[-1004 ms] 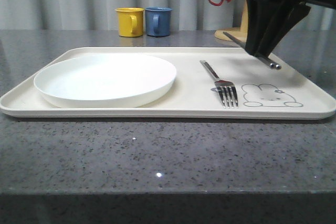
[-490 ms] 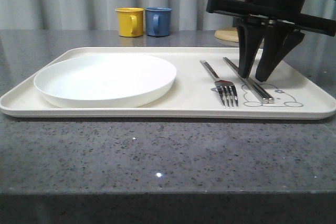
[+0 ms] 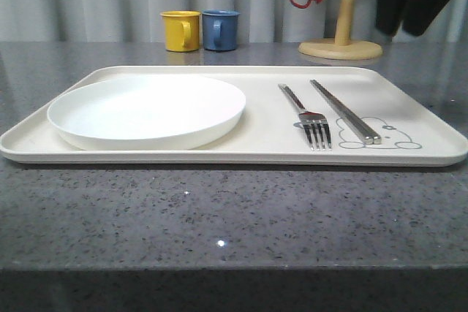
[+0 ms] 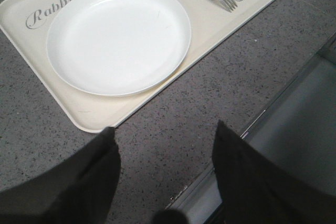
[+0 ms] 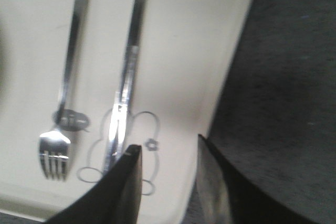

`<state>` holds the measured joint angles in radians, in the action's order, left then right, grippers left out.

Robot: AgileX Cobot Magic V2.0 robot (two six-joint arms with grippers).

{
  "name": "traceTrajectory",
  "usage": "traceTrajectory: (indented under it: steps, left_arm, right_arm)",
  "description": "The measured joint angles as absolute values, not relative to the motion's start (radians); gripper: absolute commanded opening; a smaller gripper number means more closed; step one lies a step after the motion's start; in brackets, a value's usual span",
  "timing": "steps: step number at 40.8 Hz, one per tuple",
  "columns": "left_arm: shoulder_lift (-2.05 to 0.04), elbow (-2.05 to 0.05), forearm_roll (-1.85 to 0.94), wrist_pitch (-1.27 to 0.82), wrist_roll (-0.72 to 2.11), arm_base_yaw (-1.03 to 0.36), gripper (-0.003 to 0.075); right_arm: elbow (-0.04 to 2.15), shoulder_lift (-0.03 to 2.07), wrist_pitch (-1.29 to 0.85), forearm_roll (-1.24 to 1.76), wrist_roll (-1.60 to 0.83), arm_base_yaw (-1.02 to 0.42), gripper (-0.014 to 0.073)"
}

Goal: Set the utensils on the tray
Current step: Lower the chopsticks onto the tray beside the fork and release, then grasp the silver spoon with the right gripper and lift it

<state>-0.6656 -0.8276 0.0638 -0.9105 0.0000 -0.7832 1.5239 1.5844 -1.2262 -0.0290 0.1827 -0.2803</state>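
We see the tray (image 3: 183,153) lying near the tabletop's front edge. The white plate (image 3: 146,111) occupies the tray's left half. On the right half, the fork (image 3: 307,118) lies with its tines toward the front rim; the chopsticks (image 3: 344,111) lie just beside it on the right, their front ends over the rabbit drawing (image 3: 380,135). The right gripper (image 5: 165,182) hangs above the tray's right rim, its fingers spread and holding nothing. The left gripper (image 4: 163,177) sits off the tray's front-left corner, fingers spread, empty. Yellow mug (image 3: 180,31), blue mug (image 3: 220,30) and mug stand (image 3: 341,38) sit along the tabletop's back edge.
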Motion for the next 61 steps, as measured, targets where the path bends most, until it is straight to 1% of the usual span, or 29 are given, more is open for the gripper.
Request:
traceTrajectory:
  steps: [3,8,15,21,28,46,52,55,61]
  left_arm:
    - [-0.666,-0.828,0.064,-0.911,0.000,-0.783,0.0389]
    - [-0.666,-0.828,0.064,-0.911,0.000,-0.783,0.0389]
    - [-0.666,-0.828,0.064,-0.911,0.000,-0.783,0.0389]
    - [-0.666,-0.828,0.064,-0.911,0.000,-0.783,0.0389]
    - [-0.666,-0.828,0.064,-0.911,0.000,-0.783,0.0389]
    - [-0.666,-0.828,0.064,-0.911,0.000,-0.783,0.0389]
    - [-0.666,-0.828,0.064,-0.909,0.000,-0.783,0.0390]
    - [-0.666,-0.828,0.064,-0.909,0.000,-0.783,0.0389]
    - [-0.666,-0.828,0.064,-0.909,0.000,-0.783,0.0389]
  right_arm:
    - [1.494,1.542,-1.231,-0.064,0.174,-0.235,0.0288]
    - [1.436,1.517,-1.235,-0.080,0.121,-0.104,0.0288]
    - [1.392,1.540,-1.237,-0.084,0.033,0.061,0.0288]
    - [1.389,1.584,-1.237,-0.086,-0.011,0.142,0.0288]
    - [1.389,1.638,-1.219,-0.088,-0.030,0.167,0.0288]
    - [1.389,1.751,-1.148,-0.088,-0.037,0.167,0.0283]
    - [1.389,1.767,-1.142,-0.088,-0.037,0.167,0.0215]
    - [1.389,1.767,-1.140,-0.088,-0.037,0.167,0.0165]
    - [1.389,1.767,-1.137,-0.090,-0.037,0.170,0.0036]
